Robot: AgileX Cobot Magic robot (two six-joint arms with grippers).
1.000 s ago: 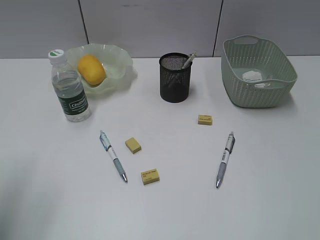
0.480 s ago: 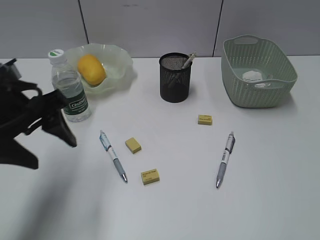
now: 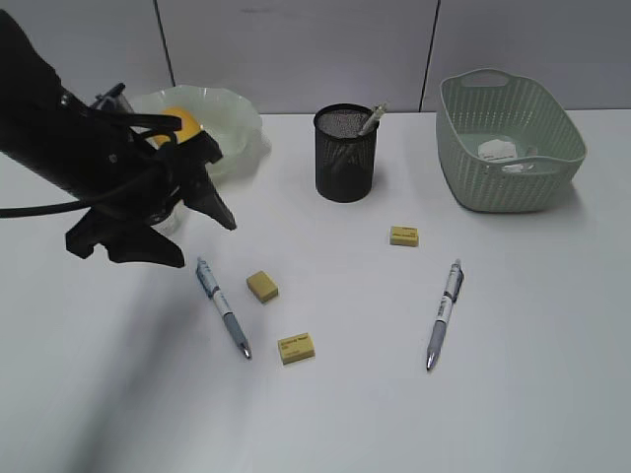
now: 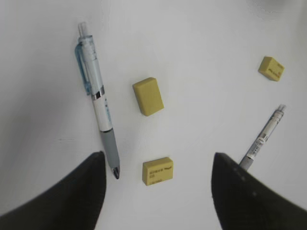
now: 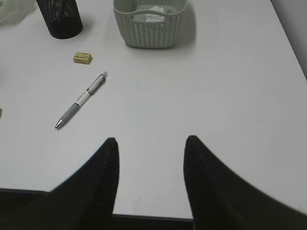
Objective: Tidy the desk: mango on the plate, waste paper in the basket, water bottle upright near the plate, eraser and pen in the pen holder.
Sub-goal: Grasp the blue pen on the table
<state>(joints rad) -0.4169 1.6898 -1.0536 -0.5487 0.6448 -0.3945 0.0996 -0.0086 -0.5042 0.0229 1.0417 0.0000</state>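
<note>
While its two black, tapered jaws stand apart with nothing between them, the left end effector (image 3: 182, 222) hangs above the smooth white bench (image 3: 394, 414) at the left, in front of the plate and hiding most of the water bottle (image 3: 170, 219). Just beside it, toward the front, lies a slim pen (image 4: 98, 105) with a clear blue clip, white barrel and grey grip, flat on the bench. Near the pen rest two small yellow block erasers, one plain (image 4: 147, 96) and one with printing on its face (image 4: 158, 170). A third eraser (image 3: 404, 236) and a second pen (image 3: 444, 314) with a silver and grey barrel lie farther right, well apart from the left end effector. Behind the arm, the translucent pale green plate (image 3: 232, 116) with a wavy ruffled rim holds the yellow-orange mango (image 3: 183, 122), which is only partly visible. At the middle back stands the black wire-mesh pen holder (image 3: 346, 153), a cylinder with one pen (image 3: 372, 119) leaning out of it. At the back right, the pale green basket (image 3: 510, 138), oblong with woven-pattern walls and cut-out handles, holds the crumpled white waste paper (image 3: 497, 150). The right end effector (image 5: 149, 158) hovers over the bare near-right bench, its black jaws apart and empty.
</note>
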